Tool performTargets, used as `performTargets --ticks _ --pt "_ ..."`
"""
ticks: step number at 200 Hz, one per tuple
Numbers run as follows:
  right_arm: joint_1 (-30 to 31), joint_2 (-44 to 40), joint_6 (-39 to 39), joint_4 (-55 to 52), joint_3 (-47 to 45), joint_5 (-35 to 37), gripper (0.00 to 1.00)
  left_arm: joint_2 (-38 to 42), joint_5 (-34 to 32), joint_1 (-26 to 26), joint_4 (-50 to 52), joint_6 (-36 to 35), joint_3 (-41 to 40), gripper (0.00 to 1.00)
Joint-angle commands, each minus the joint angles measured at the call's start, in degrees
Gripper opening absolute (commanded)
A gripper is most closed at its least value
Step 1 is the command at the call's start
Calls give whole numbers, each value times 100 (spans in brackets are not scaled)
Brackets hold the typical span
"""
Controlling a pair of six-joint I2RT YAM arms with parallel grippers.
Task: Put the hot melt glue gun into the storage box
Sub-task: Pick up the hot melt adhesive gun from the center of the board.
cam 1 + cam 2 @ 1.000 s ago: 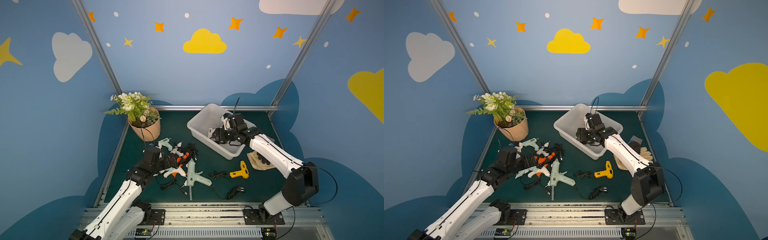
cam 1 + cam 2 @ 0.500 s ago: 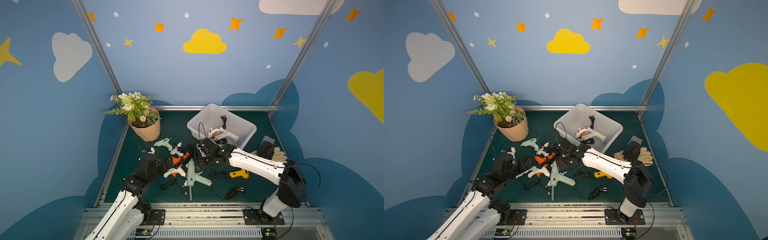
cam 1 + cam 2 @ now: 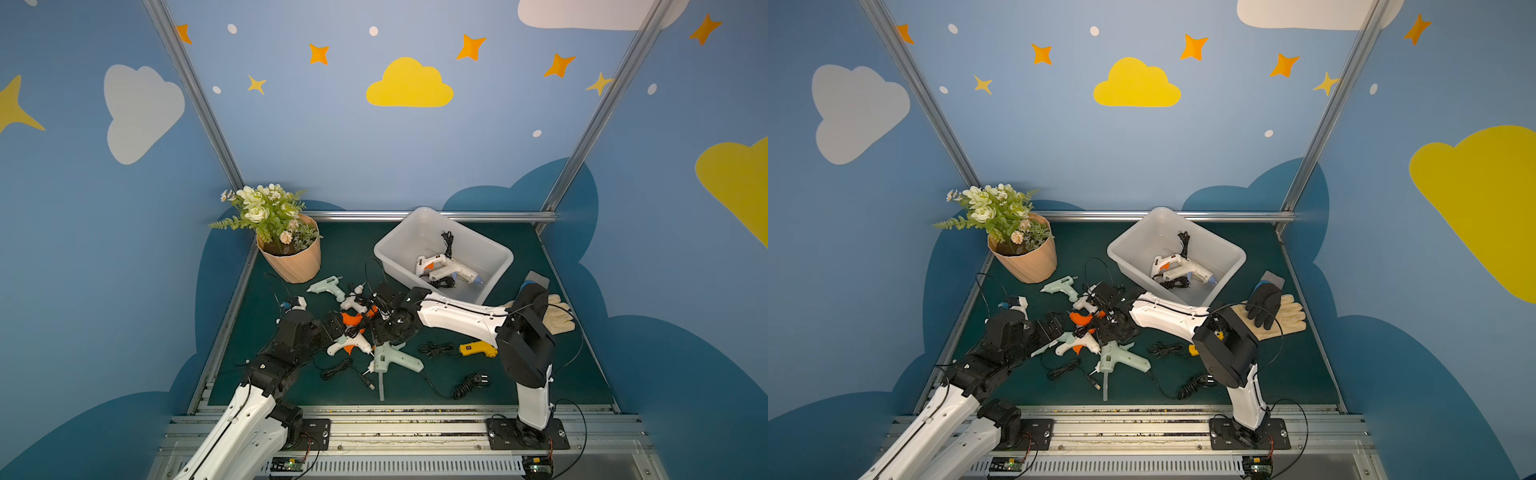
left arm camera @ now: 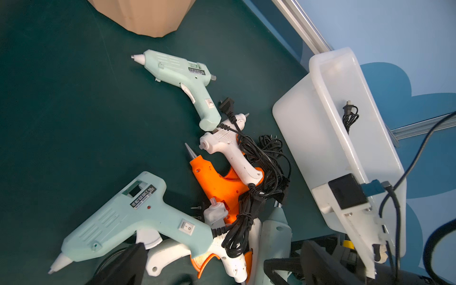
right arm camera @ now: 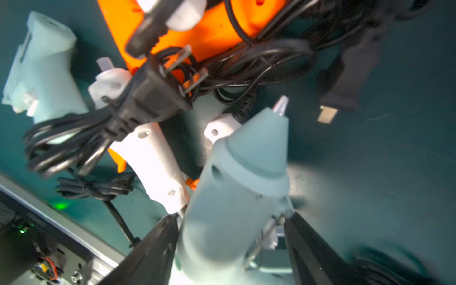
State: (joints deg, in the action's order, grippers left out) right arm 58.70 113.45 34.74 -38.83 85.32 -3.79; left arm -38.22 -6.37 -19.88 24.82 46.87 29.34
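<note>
**Right jaws astride the mint gun, box still behind it**

The biggest item I can see is the large whitish translucent plastic storage box (image 3: 399, 241) with rounded corners. It sits at the back of the dark green mat (image 3: 349, 249) in both top views. Two white glue guns (image 3: 446, 268) with black cords lie inside it.

To its left stands the tan faceted flower pot (image 3: 293, 268) of artificial white blooms.

The right gripper (image 5: 232, 244) is down on the heap just in front of the box. Its black fingers (image 5: 158, 246) sit either side of the barrel of the big mint-green hot melt glue gun (image 3: 395, 358), which lies on the mat outside the box. One finger looks pressed to the barrel and the other shows a sliver of gap, so I can't tell whether it is clamped.

The left gripper (image 4: 223, 244) hangs over the same heap, jaws spread wide with nothing in them. Under it lie a solid orange glue gun (image 4: 217, 182), a small white glue gun (image 4: 232, 150) across it, and tangled black cords (image 4: 266, 158).
</note>
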Motion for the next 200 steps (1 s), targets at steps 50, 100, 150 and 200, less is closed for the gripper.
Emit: performTargets --ticks 50,100,150,200 --pt "-27 327 155 32 84 -60 56 -105 57 35 -97 -9 -51 100" --pt "27 -249 90 25 -74 40 25 -21 32 37 -47 -82 -25 100" --pt "182 -1215 -191 -108 -129 228 0 -19 48 45 -28 -165 6 100" --pt "304 -2315 -564 -10 -36 146 0 -89 136 45 -67 -249 45 100"
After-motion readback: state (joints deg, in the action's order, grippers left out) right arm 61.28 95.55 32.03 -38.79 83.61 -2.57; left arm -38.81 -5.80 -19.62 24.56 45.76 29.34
